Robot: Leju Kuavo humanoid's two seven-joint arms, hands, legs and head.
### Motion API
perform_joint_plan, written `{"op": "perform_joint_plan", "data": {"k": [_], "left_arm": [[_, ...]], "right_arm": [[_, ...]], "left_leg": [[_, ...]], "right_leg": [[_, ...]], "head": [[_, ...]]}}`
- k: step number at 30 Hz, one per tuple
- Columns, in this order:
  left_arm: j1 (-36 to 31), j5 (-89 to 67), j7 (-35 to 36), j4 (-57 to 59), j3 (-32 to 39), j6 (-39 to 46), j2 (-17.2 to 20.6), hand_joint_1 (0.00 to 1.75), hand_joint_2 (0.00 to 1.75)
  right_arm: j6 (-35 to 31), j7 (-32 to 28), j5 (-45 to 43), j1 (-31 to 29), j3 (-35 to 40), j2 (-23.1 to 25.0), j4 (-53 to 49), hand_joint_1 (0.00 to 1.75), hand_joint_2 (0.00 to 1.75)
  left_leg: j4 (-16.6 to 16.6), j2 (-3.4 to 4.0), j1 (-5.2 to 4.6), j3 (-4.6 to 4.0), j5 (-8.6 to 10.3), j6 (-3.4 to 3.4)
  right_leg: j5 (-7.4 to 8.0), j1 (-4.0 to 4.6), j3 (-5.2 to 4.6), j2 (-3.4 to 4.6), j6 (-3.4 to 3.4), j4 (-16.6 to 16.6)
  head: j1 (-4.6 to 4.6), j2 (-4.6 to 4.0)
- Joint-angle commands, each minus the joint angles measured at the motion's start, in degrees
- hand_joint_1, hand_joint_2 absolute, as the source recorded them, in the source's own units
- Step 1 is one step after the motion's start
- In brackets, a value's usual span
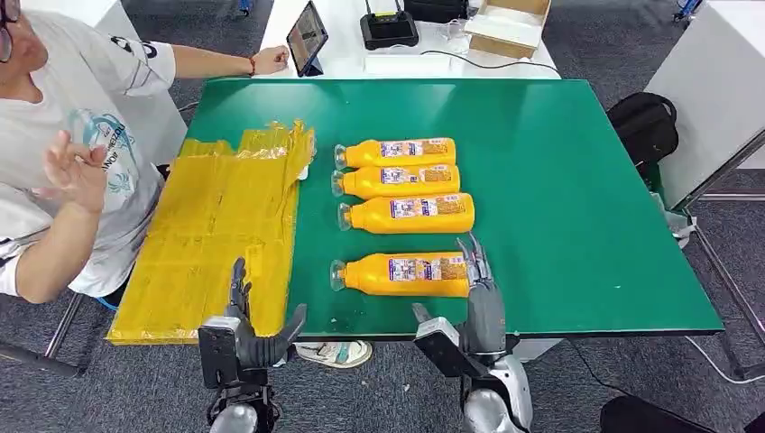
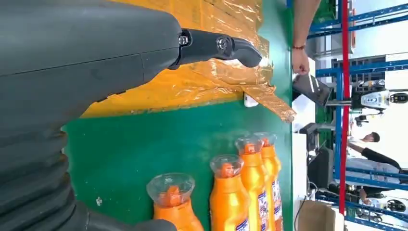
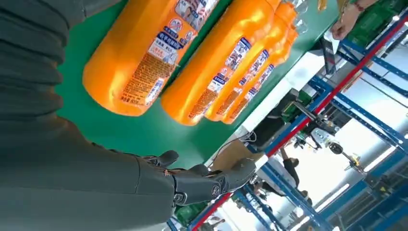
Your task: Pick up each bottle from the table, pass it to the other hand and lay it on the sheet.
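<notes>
Several orange bottles lie in a row on the green table (image 1: 577,207), caps toward the yellow sheet (image 1: 216,234). The nearest bottle (image 1: 401,274) (image 3: 144,53) (image 2: 175,204) lies by the table's front edge. My right hand (image 1: 478,289) (image 3: 202,180) hovers at that bottle's base end, fingers spread, holding nothing. At the sheet's near edge my left hand (image 1: 248,329) (image 2: 96,57) is open too, one dark finger (image 2: 216,45) stretched over the crinkled sheet (image 2: 211,82). The other bottles (image 1: 406,213) (image 3: 226,67) lie further back.
A person (image 1: 72,135) sits at the left of the table, one hand raised, the other arm reaching to a tablet (image 1: 307,38) on the white desk behind. A black router (image 1: 388,27) and a cardboard box (image 1: 510,25) stand there. A black bag (image 1: 642,122) lies right of the table.
</notes>
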Motion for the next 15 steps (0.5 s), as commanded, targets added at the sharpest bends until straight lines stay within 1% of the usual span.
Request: {"op": "perform_joint_plan", "data": {"k": [1, 2, 3, 4, 5, 6, 8, 9, 10, 12, 14, 15], "left_arm": [[-1.3, -0.2, 0.7, 1.2, 1.1, -1.3, 0.1, 0.00, 1.75], [-1.3, -0.3, 0.8, 1.1, 1.2, -1.6, 0.1, 0.00, 1.75], [-1.3, -0.5, 1.0, 1.0, 1.4, -2.0, 0.1, 0.00, 1.75], [-1.4, -0.6, 1.1, 0.9, 1.6, -2.2, 0.0, 0.00, 1.75], [-1.4, -0.7, 1.2, 0.9, 1.8, -2.5, 0.0, 0.00, 1.75], [-1.4, -1.0, 1.4, 0.9, 2.0, -3.0, -0.1, 0.00, 1.75], [-1.5, -1.2, 1.6, 0.9, 2.1, -3.3, -0.1, 0.00, 1.75], [-1.6, -1.3, 1.9, 0.9, 2.3, -3.5, -0.1, 0.00, 1.75], [-1.7, -1.5, 2.1, 0.9, 2.6, -3.8, -0.3, 0.00, 1.75], [-1.6, -2.0, 2.4, 2.5, 3.0, -4.3, -0.2, 0.00, 1.75], [-2.1, -2.1, 2.3, 4.0, 3.5, -4.6, -0.3, 0.00, 1.75], [-2.4, -2.1, 2.2, 4.8, 3.6, -4.9, -0.3, 0.00, 1.75]], "right_arm": [[3.7, 8.1, 7.4, -7.5, 2.5, -6.1, 1.4, 0.00, 1.75], [5.1, 9.7, 7.7, -9.2, 2.4, -6.7, 2.2, 0.00, 1.75], [7.8, 12.7, 10.1, -11.3, 3.0, -7.8, 3.8, 0.00, 1.75], [8.7, 13.3, 10.1, -12.5, 3.2, -8.0, 4.9, 0.00, 1.75], [10.7, 14.9, 10.4, -13.9, 3.6, -8.5, 6.7, 0.00, 1.75], [13.2, 16.7, 11.4, -15.6, 4.6, -9.1, 9.2, 0.00, 1.75], [16.6, 18.7, 12.2, -17.4, 6.0, -9.7, 12.2, 0.00, 1.75], [17.6, 19.0, 12.3, -18.6, 6.6, -9.5, 14.6, 0.00, 1.75], [20.1, 20.2, 12.2, -19.3, 7.5, -9.9, 16.5, 0.00, 1.75], [21.9, 20.0, 11.5, -20.3, 9.3, -10.3, 20.8, 0.00, 1.75], [22.5, 18.9, 9.7, -20.8, 9.6, -9.9, 22.9, 0.00, 1.75], [22.9, 18.9, 9.7, -21.6, 10.7, -9.9, 25.0, 0.00, 1.75]], "left_leg": [[0.0, 0.17, -0.03, 0.24, -0.11, 0.10], [0.0, 0.21, -0.03, 0.18, -0.09, 0.10], [0.0, 0.16, -0.05, 0.06, -0.03, 0.08], [0.0, 0.23, -0.04, 0.19, -0.08, 0.12], [0.0, 0.22, -0.03, 0.13, -0.05, 0.10], [0.0, 0.28, -0.03, 0.25, -0.09, 0.13], [0.0, 0.27, -0.04, 0.28, -0.05, 0.14], [-0.1, 0.23, -0.03, 0.25, -0.03, 0.11], [-0.1, 0.25, -0.02, 0.25, -0.03, 0.10], [-0.1, 0.18, -0.01, 0.29, -0.03, 0.10], [-0.1, 0.14, 0.01, 0.24, -0.01, 0.07], [-0.1, 0.19, 0.00, 0.43, -0.06, 0.10]], "right_leg": [[-0.05, 0.01, 0.21, 0.09, -0.14, 0.0], [-0.01, 0.01, 0.15, 0.15, -0.12, 0.0], [0.03, -0.02, 0.04, 0.11, -0.07, 0.0], [0.01, 0.00, 0.17, 0.16, -0.13, 0.0], [0.04, 0.00, 0.12, 0.16, -0.10, 0.0], [0.02, 0.02, 0.23, 0.20, -0.16, -0.1], [0.05, 0.01, 0.26, 0.19, -0.15, -0.1], [0.05, 0.02, 0.24, 0.17, -0.13, -0.1], [0.06, 0.02, 0.22, 0.19, -0.12, -0.1], [0.03, 0.04, 0.29, 0.11, -0.14, -0.1], [0.05, 0.04, 0.26, 0.10, -0.08, -0.1], [0.00, 0.05, 0.42, 0.12, -0.15, -0.2]], "head": [[0.00, 0.00], [0.00, 0.00], [-0.02, 0.00], [0.00, 0.00], [0.02, 0.00], [0.00, 0.00], [0.02, 0.00], [0.00, 0.00], [0.02, 0.00], [0.02, 0.00], [0.02, 0.00], [0.02, 0.00]]}}
